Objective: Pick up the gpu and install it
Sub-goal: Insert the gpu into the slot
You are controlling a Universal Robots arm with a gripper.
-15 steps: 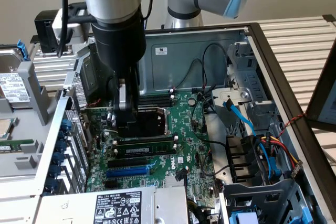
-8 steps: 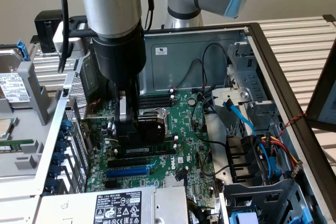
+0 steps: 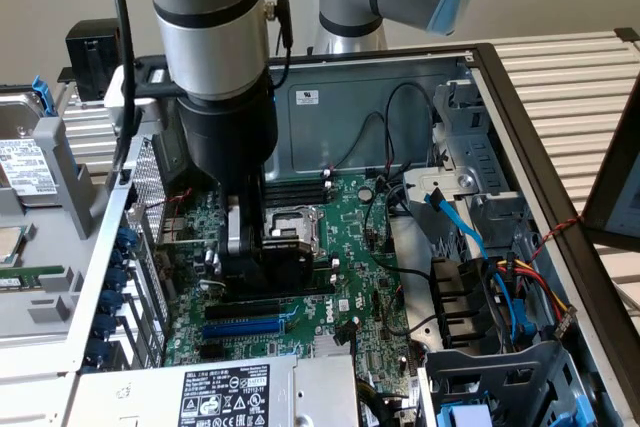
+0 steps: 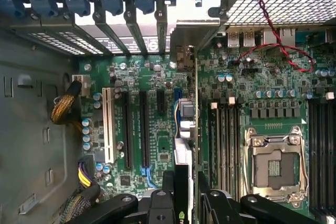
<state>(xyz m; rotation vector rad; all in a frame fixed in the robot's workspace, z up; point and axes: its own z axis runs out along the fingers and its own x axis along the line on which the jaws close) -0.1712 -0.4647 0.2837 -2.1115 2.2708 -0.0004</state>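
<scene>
My gripper [image 3: 262,252] reaches down into the open computer case and is shut on the gpu [image 3: 287,265], whose black shroud shows below the fingers. The card hangs upright just over the green motherboard [image 3: 350,287], above the long black and blue expansion slots [image 3: 245,327]. In the wrist view the gpu [image 4: 187,116] is seen edge-on, running away from my gripper [image 4: 186,195] to its silver end bracket [image 4: 182,38] at the rear slot openings. It lies between the black expansion slots [image 4: 143,129] and the memory slots [image 4: 226,140]. Whether its edge touches a slot is hidden.
The CPU socket [image 4: 274,163] sits beside the memory slots. Blue slot latches [image 3: 120,277] line the case's rear wall. A power supply [image 3: 225,392] stands at the front, and a drive cage with coloured cables [image 3: 500,287] is at the exterior view's right.
</scene>
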